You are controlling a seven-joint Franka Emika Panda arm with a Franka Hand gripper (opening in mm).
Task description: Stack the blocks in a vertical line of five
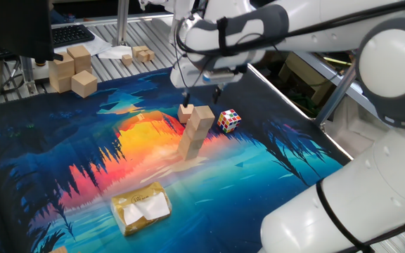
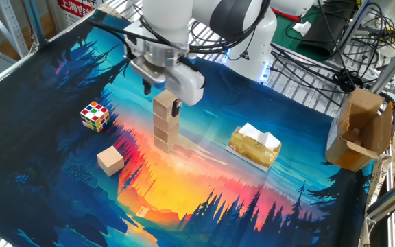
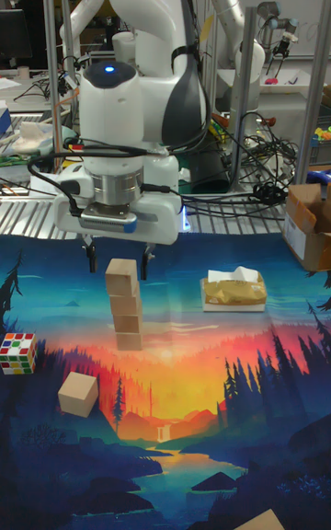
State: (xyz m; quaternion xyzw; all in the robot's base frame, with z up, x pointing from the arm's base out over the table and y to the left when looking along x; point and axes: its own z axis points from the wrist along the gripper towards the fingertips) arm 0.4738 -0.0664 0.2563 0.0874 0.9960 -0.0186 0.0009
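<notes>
A stack of blocks (image 3: 125, 307) stands four high on the painted mat, also seen as the stack (image 1: 196, 132) and the stack (image 2: 164, 123). It leans a little. A fifth block (image 3: 78, 394) lies loose on the mat; it shows as the loose block (image 2: 110, 160) near the stack and the loose block (image 1: 185, 112) just behind it. My gripper (image 3: 118, 261) hangs open just above the top block, its fingertips (image 3: 91, 259) apart on either side, holding nothing. It appears too as the gripper (image 1: 201, 93) and the gripper (image 2: 162, 97).
A multicoloured puzzle cube (image 2: 94, 115) sits beside the stack. A yellow tissue pack (image 2: 254, 145) lies on the mat's other side. Larger pale wooden blocks (image 1: 72, 70) rest on the metal bench behind the mat. A cardboard box (image 2: 358, 130) stands off the mat's edge.
</notes>
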